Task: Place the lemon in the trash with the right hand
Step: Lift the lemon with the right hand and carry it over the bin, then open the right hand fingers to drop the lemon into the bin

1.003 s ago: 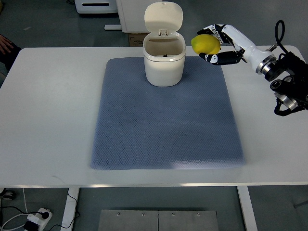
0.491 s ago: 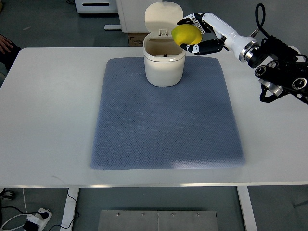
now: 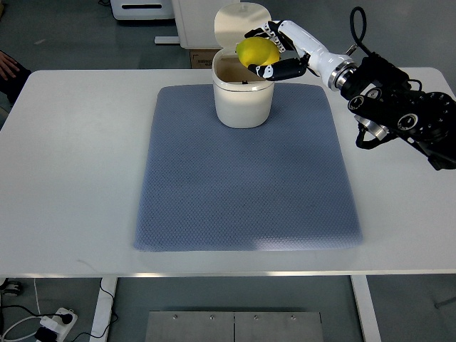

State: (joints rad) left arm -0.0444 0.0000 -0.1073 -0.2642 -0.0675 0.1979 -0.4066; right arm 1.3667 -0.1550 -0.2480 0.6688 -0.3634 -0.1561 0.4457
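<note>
above open trash bin (image 3: 243, 96), right robot hand (image 3: 274, 51) pinching lemon (image 3: 257, 53); bin on blue mat (image 3: 246, 174).

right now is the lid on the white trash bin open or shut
Open. The small white plastic trash bin has its lid flipped up behind the rim, with the round yellow lemon held over the opening by the right robot hand.
</note>
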